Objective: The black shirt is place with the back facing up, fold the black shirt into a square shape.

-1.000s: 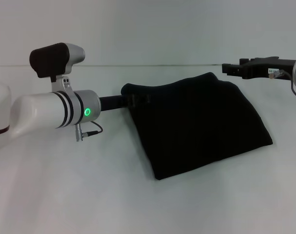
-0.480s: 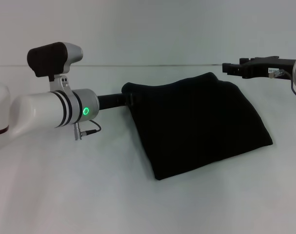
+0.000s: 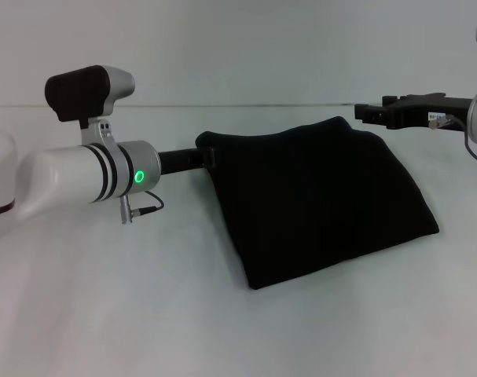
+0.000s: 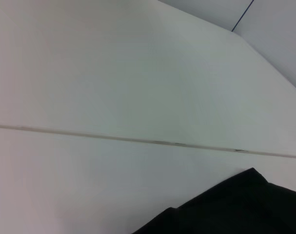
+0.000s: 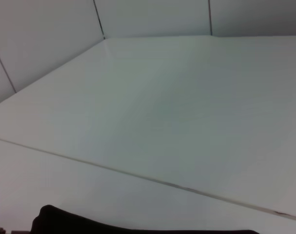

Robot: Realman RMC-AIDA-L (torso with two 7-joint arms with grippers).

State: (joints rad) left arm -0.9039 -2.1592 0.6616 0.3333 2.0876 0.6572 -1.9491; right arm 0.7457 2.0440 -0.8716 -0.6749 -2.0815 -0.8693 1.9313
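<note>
I saw the black shirt (image 3: 324,200) folded mid-frame.
Left gripper (image 3: 209,159) met its upper-left corner, right gripper (image 3: 373,112) still open above the upper right; grip unclear on the left.

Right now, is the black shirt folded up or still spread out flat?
Folded: the black shirt lies as a compact, roughly four-sided bundle, no sleeves showing. The left gripper is at its edge.

black shirt (image 3: 324,200) soft matt cloth, plain, faint creases, no sheen; same dull black fabric edge in left wrist view (image 4: 226,209) and right wrist view (image 5: 89,224). bench (image 3: 144,314) smooth matt white, thin dark seam line near its far edge. left arm shell (image 3: 65,184) glossy white plastic with silver metal-look rings; left gripper (image 3: 207,159) matt black. right gripper (image 3: 379,112) matt black, hard finish
</note>
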